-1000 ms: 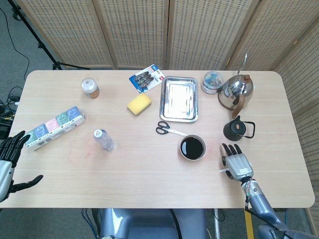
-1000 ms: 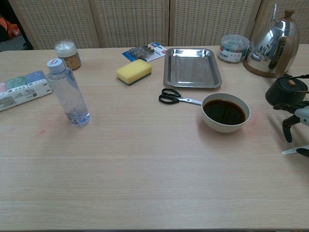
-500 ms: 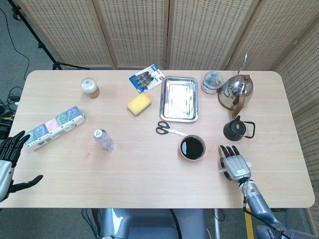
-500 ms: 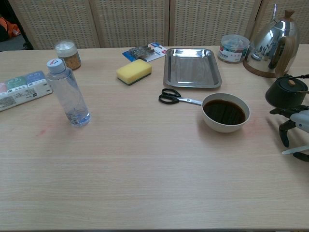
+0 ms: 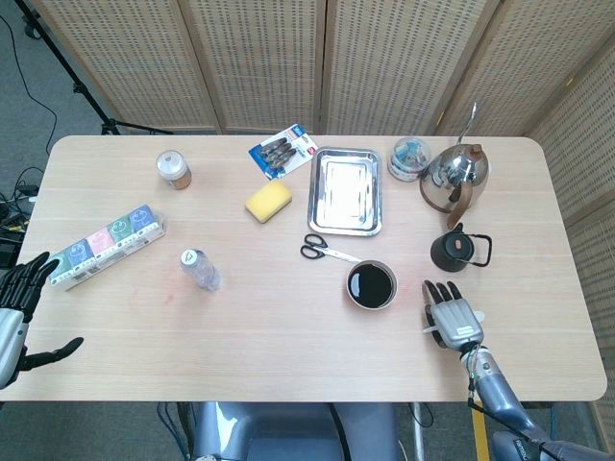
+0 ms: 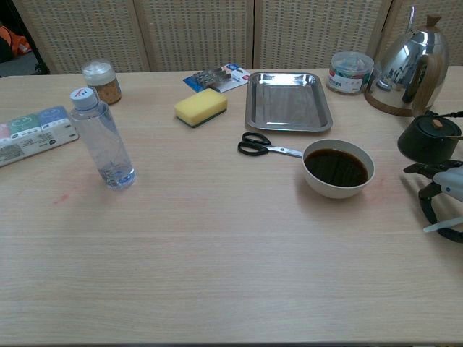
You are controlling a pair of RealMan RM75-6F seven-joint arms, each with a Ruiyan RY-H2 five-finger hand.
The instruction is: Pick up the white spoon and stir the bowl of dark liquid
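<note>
Under the right hand [image 5: 453,318], whose fingers are partly curled, the white spoon [image 6: 442,225] pokes out toward the bowl [image 5: 372,285] just beside; left hand [image 5: 21,305], open, is well apart.

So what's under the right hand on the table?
A thin white piece, likely the white spoon, pokes out beneath the right hand. The rest is covered by the hand.

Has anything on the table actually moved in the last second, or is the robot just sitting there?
Only the right hand moved: it slid a little toward the bowl of dark liquid and settled lower over the white spoon, whose handle tip pokes out beneath it. Whether it has gripped the spoon cannot be told. The left hand stayed open at the table edge, and bowl, scissors and bottle did not shift.
</note>
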